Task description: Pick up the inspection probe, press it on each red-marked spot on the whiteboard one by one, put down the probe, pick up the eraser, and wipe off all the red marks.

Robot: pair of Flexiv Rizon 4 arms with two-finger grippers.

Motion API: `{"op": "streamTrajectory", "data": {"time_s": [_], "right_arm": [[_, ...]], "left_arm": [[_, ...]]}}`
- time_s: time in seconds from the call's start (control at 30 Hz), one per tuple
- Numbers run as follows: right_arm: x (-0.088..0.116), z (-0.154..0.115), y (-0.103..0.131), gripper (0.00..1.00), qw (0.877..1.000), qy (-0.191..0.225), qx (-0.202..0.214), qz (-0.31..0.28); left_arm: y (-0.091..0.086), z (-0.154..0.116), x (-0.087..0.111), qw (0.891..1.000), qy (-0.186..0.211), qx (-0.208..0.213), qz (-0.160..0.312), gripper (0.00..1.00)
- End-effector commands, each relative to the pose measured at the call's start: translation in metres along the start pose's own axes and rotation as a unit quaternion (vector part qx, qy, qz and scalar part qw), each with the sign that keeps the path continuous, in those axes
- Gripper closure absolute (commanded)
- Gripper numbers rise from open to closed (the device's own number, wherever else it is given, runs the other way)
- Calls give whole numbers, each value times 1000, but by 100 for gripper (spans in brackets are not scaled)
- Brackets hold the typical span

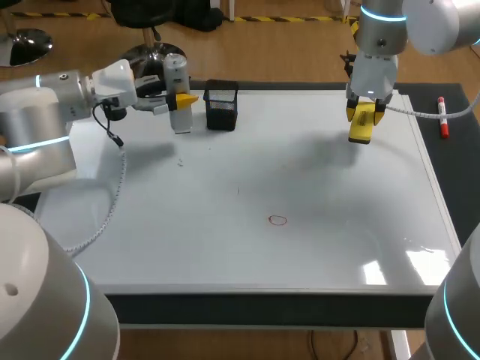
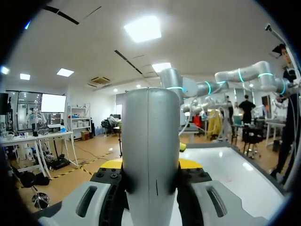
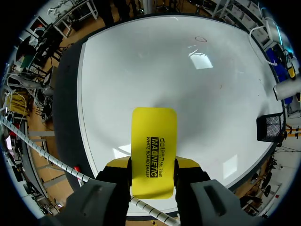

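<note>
**Both grippers loaded: probe in the left, eraser in the right**

The left gripper [image 2: 150,165] is clamped on the probe [image 2: 150,141]. This grey cylinder stands upright between its fingers [image 2: 189,163], whose yellow tips press on it from both sides. The fingers stand fairly wide to take its girth. In the head view the probe sits at the whiteboard's [image 1: 315,180] far left edge, and a black mesh basket [image 1: 222,106] stands just beside the fingers on the side toward the other arm. I cannot tell whether the probe's lower end touches the surface.

The right gripper [image 3: 153,165] grips the yellow eraser [image 3: 154,146]. The eraser is a flat block that sticks out well beyond the fingertips, and the fingers [image 3: 187,163] close on its two long edges. It hangs over the board's far right part, and its shadow falls on the board nearby.

One red mark [image 1: 278,220], a small ring, lies on the board well ahead of the right fingers and well apart from both grippers. A red-capped marker [image 1: 442,118] lies on the dark mat beyond the board's right edge, near the right fingers.
</note>
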State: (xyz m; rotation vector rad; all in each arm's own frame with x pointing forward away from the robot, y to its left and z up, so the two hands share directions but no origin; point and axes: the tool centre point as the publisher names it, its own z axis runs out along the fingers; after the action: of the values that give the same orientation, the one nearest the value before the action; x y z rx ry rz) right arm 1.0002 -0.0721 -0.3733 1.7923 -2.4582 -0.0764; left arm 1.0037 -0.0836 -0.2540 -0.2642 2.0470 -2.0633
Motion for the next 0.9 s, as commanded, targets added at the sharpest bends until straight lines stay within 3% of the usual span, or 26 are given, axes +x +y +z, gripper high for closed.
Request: {"op": "streamTrajectory", "data": {"time_s": [0.03, 0.37, 0.47, 0.53, 0.9], "right_arm": [[1, -2, 0, 100, 1000, 1, 1, -1], [1, -2, 0, 100, 1000, 1, 1, -1], [-20, -3, 24, 100, 1000, 4, 6, -27], [-27, 3, 24, 100, 999, 5, 9, -41], [-74, 17, 75, 100, 994, 4, 16, -105]], "left_arm": [[-1, 0, 0, 1000, 0, 1, 1, 100], [-1, 0, 0, 1000, 0, 1, 1, 100], [-1, 0, 0, 1000, 0, 1, 1, 100], [-1, 0, 0, 1000, 0, 1, 1, 100], [-1, 0, 0, 1000, 0, 1, 1, 100]]}}
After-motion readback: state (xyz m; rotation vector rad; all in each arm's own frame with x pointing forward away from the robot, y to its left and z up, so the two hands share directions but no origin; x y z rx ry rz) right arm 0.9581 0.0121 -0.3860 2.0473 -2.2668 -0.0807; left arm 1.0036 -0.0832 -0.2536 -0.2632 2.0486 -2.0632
